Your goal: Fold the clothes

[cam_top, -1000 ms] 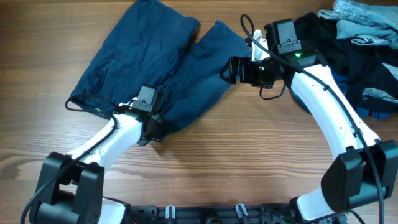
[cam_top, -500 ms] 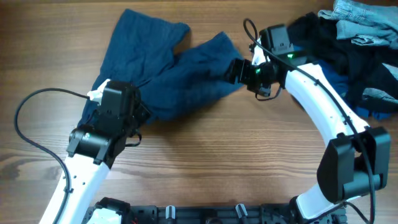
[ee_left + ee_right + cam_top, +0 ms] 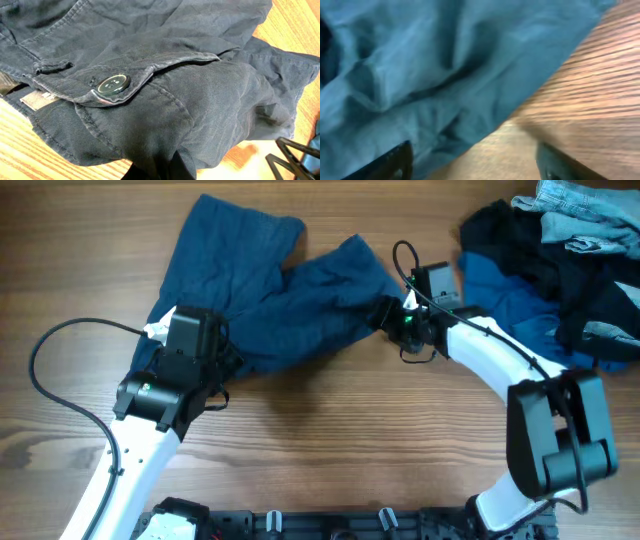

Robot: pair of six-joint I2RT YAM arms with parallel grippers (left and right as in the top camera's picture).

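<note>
Lying rumpled, dark blue shorts (image 3: 270,300), left fingers (image 3: 134,175) pinching them, right fingers (image 3: 396,162) spread apart.

Right tool (image 3: 475,161) wide apart at the fingers — left tool (image 3: 160,169) closed, pinching the shorts

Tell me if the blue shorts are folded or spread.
Neither neatly: the shorts lie rumpled, both legs splayed apart with no clean fold, and the cloth around the button is bunched.
</note>
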